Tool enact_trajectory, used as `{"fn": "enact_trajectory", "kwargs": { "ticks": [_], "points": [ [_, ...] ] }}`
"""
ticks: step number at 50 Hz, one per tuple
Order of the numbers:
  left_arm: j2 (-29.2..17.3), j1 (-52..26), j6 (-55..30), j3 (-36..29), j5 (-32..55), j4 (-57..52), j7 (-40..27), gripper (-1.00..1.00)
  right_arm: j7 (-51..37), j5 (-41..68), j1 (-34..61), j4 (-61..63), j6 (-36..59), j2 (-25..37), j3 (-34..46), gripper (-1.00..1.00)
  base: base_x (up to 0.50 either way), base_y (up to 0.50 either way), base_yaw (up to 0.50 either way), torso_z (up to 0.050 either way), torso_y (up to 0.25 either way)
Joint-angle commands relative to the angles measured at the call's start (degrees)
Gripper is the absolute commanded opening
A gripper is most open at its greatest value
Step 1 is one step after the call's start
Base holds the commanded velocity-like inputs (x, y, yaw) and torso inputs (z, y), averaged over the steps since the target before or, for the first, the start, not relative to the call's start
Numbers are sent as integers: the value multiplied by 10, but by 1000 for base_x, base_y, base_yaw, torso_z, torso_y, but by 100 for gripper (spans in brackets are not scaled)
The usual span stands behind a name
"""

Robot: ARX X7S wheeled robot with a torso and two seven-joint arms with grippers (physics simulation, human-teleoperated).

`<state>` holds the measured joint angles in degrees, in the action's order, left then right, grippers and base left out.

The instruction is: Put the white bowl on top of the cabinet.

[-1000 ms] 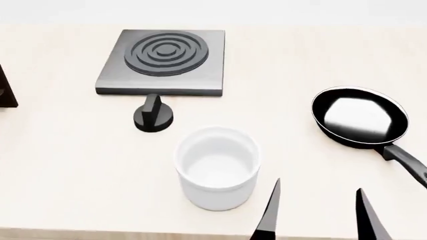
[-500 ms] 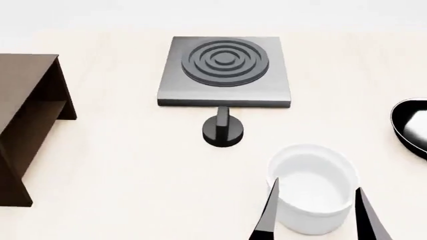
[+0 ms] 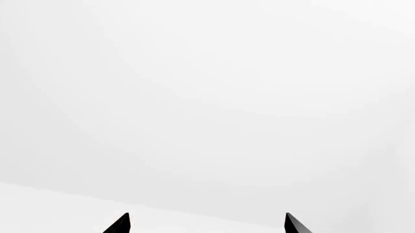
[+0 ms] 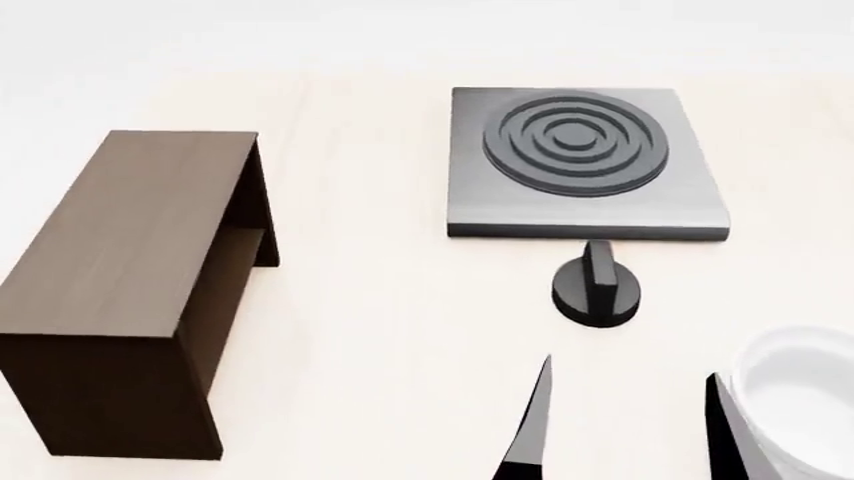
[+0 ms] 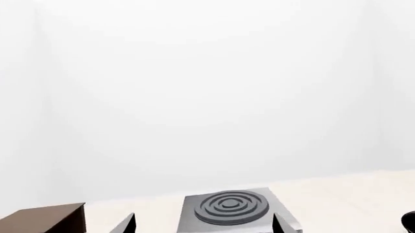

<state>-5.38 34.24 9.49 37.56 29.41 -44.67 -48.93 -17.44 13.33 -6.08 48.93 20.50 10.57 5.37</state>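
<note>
The white bowl (image 4: 807,415) stands on the table at the head view's lower right edge, partly cut off. The cabinet (image 4: 134,255), a long brown wood-grain box, stands at the left. My right gripper (image 4: 629,372) is open and empty, low in the head view, its right finger just left of the bowl's wall. In the right wrist view the right gripper (image 5: 203,217) is open, with the cabinet's corner (image 5: 45,218) showing. My left gripper (image 3: 207,217) is open and empty in the left wrist view, against a blank white background.
A square grey stove plate (image 4: 587,165) with rings lies at the back right, also in the right wrist view (image 5: 230,208). A black knob (image 4: 597,290) stands in front of it. A black pan's edge (image 5: 409,221) shows at the right wrist view's border.
The head view has swung left: the cabinet came fully into view, stove plate, knob and bowl slid right, and the pan left the view. The right gripper stays open.
</note>
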Motion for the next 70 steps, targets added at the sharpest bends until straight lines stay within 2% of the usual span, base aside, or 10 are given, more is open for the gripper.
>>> {"fn": "enact_trajectory", "kwargs": {
  "ticks": [1, 11, 41, 61, 64, 70],
  "points": [
    [-3, 2, 6, -4, 6, 5, -2, 100, -8, 5, 1, 3, -3, 2, 1, 100, 0, 0, 0, 0, 0],
    [-5, 6, 11, -3, 14, 7, -4, 100, -8, 26, -3, 7, -16, 5, -10, 100, 34, 0, 0, 0, 0],
    [-12, 8, 17, -13, 14, 14, -10, 100, -40, 34, 2, 12, -18, 32, 11, 100, 487, 0, 0, 0, 0],
    [-17, 6, 18, -19, 14, 19, -13, 100, -49, 36, -2, 3, -45, 44, 20, 100, 11, 0, 0, 0, 1],
    [-17, 7, 18, -19, 14, 19, -14, 100, -63, 5, 3, 4, -29, 49, 33, 100, 0, 0, 0, 0, 0],
    [-17, 8, 19, -21, 13, 19, -15, 100, -73, 19, 5, 5, -22, 47, 23, 100, 0, 470, 0, 0, 0]
  ]
}}
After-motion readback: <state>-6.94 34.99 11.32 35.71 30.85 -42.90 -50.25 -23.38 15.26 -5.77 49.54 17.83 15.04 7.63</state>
